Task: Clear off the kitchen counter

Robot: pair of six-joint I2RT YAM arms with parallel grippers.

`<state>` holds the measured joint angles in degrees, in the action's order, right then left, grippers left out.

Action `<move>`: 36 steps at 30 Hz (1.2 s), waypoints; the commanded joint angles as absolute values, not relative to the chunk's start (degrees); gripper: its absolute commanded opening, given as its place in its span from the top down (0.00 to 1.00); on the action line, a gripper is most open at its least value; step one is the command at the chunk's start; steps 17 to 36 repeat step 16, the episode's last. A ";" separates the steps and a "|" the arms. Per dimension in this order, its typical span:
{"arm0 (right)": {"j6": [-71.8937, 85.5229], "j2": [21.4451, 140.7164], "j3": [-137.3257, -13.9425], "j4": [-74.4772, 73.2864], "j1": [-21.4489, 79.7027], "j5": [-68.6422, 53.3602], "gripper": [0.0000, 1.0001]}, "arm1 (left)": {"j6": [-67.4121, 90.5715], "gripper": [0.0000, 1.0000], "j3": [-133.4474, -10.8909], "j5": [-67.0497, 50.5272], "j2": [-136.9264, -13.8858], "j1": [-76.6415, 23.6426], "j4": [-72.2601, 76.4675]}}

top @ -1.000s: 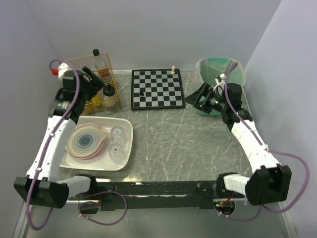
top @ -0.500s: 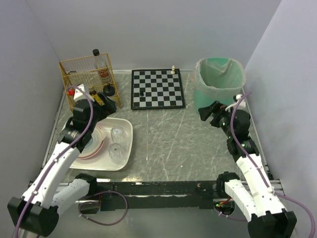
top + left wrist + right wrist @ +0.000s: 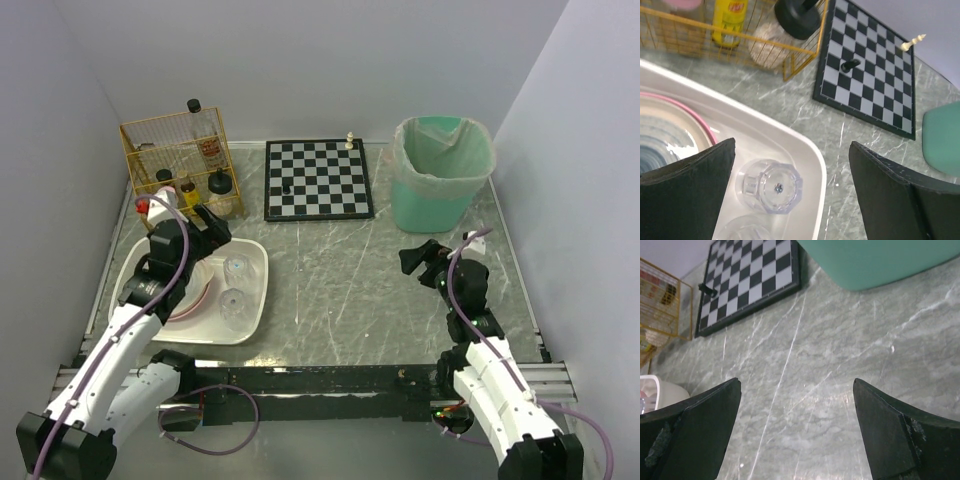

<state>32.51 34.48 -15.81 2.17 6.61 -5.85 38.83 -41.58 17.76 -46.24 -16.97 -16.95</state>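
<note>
The kitchen counter (image 3: pixel 340 280) is a grey marble-patterned top with pale scratches. My left gripper (image 3: pixel 208 225) hangs open over the far part of a white tub (image 3: pixel 255 300). In the left wrist view, the left gripper (image 3: pixel 792 145) is empty, with a clear glass (image 3: pixel 770 186) below it in the tub (image 3: pixel 815 165). My right gripper (image 3: pixel 415 260) is open above bare counter in front of the green bin (image 3: pixel 442 170). The right wrist view shows only marble (image 3: pixel 805 390) under the right gripper (image 3: pixel 796 382).
The tub holds stacked plates (image 3: pixel 195 290) and two clear glasses (image 3: pixel 236 268). A yellow wire rack (image 3: pixel 180 155) with bottles stands at the back left. A chessboard (image 3: pixel 318 180) with two pieces lies at the back middle. Walls close in on three sides.
Both arms have drawn back toward the near edge. The left gripper went from the wire rack to above the tub. The right gripper left the bin and came down over the counter.
</note>
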 commanded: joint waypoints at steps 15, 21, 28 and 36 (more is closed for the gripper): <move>30.76 29.45 -13.01 9.93 7.03 -0.09 0.00 | 46.22 0.01 -39.10 23.72 -42.62 -16.96 -16.60; 30.50 29.36 -13.53 9.67 6.94 -0.09 0.00 | 46.75 0.01 -39.89 24.69 -43.15 -16.96 -17.83; 30.50 29.36 -13.53 9.67 6.94 -0.09 0.00 | 46.75 0.01 -39.89 24.69 -43.15 -16.96 -17.83; 30.50 29.36 -13.53 9.67 6.94 -0.09 0.00 | 46.75 0.01 -39.89 24.69 -43.15 -16.96 -17.83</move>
